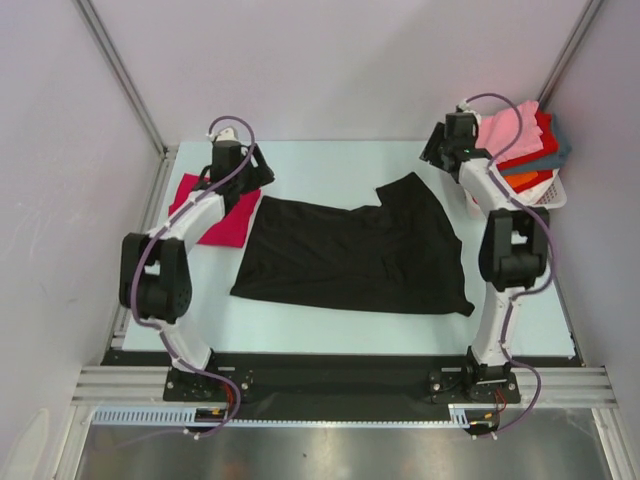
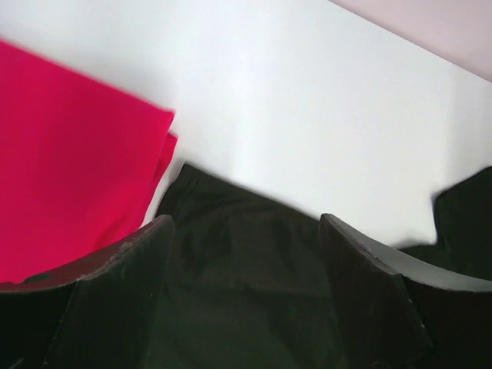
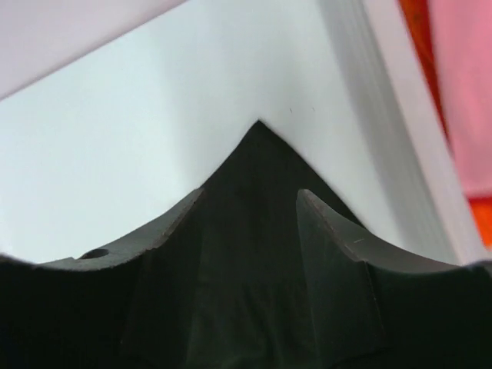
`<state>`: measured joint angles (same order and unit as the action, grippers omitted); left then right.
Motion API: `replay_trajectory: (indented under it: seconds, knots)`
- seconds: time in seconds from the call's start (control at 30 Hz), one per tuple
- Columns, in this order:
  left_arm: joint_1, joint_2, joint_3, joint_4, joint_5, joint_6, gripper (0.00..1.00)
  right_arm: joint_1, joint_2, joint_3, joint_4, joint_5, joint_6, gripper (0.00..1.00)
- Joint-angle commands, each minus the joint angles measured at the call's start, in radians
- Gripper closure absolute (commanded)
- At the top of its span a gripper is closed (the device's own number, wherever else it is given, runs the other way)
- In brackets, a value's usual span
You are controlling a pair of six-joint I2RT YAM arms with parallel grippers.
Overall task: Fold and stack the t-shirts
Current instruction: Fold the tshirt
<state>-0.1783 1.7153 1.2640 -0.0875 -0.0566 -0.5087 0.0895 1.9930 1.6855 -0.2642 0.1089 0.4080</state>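
Observation:
A large black t-shirt [image 1: 350, 250] lies spread and rumpled across the middle of the table. A magenta-red t-shirt [image 1: 228, 222] lies folded flat to its left. My left gripper [image 1: 252, 168] hangs over the black shirt's far left corner [image 2: 231, 231], its jaws open wide with the cloth showing below and between them. The magenta-red shirt [image 2: 69, 154] is just to the left of that corner. My right gripper [image 1: 436, 152] stands open over the black shirt's far right corner, whose pointed tip [image 3: 257, 157] reaches past the fingertips [image 3: 311, 207].
A white slatted basket [image 1: 556, 196] stands at the back right, piled with pink [image 1: 505, 128], red, orange and teal shirts. Its white wall [image 3: 400, 115] is close to my right gripper. Grey walls and metal posts enclose the table.

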Motion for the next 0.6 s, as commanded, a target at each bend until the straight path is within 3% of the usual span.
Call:
replay_trajectory:
  seconds: [0.0,0.23,0.57]
  knots:
    - [-0.009,0.117,0.176,-0.055,0.038,0.053,0.19,0.010,0.162,0.181,-0.076,0.028,-0.049,0.44]
    - [-0.009,0.317,0.328,-0.083,0.084,0.052,0.18,0.026,0.444,0.491,-0.191,0.066,-0.087,0.43]
    - [-0.009,0.461,0.468,-0.113,0.100,0.035,0.18,0.050,0.572,0.611,-0.231,0.090,-0.136,0.45]
